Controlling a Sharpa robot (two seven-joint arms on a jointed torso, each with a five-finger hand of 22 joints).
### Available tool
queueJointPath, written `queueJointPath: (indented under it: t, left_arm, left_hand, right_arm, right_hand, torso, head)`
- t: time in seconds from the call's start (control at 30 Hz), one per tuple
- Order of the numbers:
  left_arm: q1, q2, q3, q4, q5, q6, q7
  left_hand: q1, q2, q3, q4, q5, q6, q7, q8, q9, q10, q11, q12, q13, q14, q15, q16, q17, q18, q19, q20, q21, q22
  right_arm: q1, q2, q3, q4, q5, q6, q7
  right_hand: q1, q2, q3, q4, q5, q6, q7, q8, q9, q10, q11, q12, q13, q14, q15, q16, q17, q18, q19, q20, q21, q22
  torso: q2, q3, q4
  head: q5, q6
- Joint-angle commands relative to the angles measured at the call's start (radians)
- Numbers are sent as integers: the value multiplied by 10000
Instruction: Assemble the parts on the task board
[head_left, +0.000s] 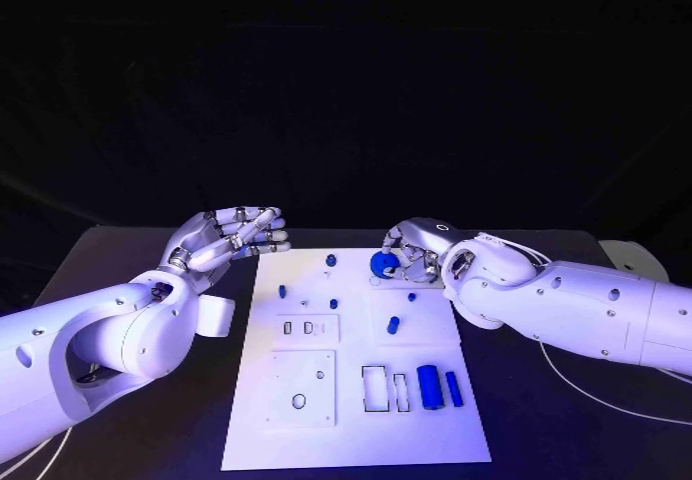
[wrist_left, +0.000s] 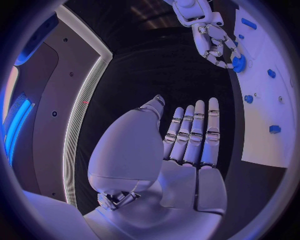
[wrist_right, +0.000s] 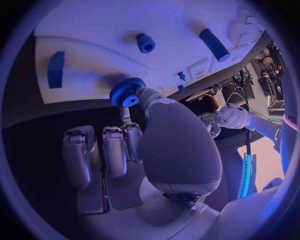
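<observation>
the left hand (wrist_left: 187, 150) hangs over the dark surface (wrist_left: 156, 80), fingers straight and side by side, holding nothing; beyond it the right hand (wrist_left: 215, 42) pinches a blue gear (wrist_left: 239, 63) at the white board (wrist_left: 265, 100), which carries small blue pieces (wrist_left: 271, 73)

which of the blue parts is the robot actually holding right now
The blue toothed gear, pinched by the right hand over the task board's far end. The other blue parts lie or stand on the board, untouched.
</observation>
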Motion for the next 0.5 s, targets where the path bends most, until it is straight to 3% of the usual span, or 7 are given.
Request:
queueJointPath:
  t: [0.03, 0.5]
  left_arm:
    - [11, 30, 8, 8, -43, 200, 56]
    - [11, 65, 8, 4, -43, 221, 51]
  left_hand:
    - [65, 31, 66, -6, -59, 26, 268, -65, -14, 54, 29, -38, -8, 45, 40, -61, 13, 149, 75, -14, -43, -9]
    - [72, 38, 75, -10, -61, 27, 266, -66, -14, 57, 28, -42, -7, 45, 39, -64, 16, 149, 77, -14, -45, -10]
  right_arm:
    - [38, 135, 12, 174, -836, -764, -192]
    - [-32, 1399, -21, -285, -1486, -879, -365]
  right_hand:
    - [-219, -8, 38, 26, 27, 373, -285, -43, 57, 70, 25, 60, 1322, 817, -83, 38, 1394, -141, 1047, -87, 45, 2628]
    - [-242, 9, 109, 22, 61, 390, -298, -57, 61, 69, 14, 55, 1320, 818, -89, 40, 1399, -141, 1047, -90, 45, 2628]
  torso:
    - [-2, -3, 0]
    - [16, -11, 21]
  head:
    - [24, 20]
    - [39, -8]
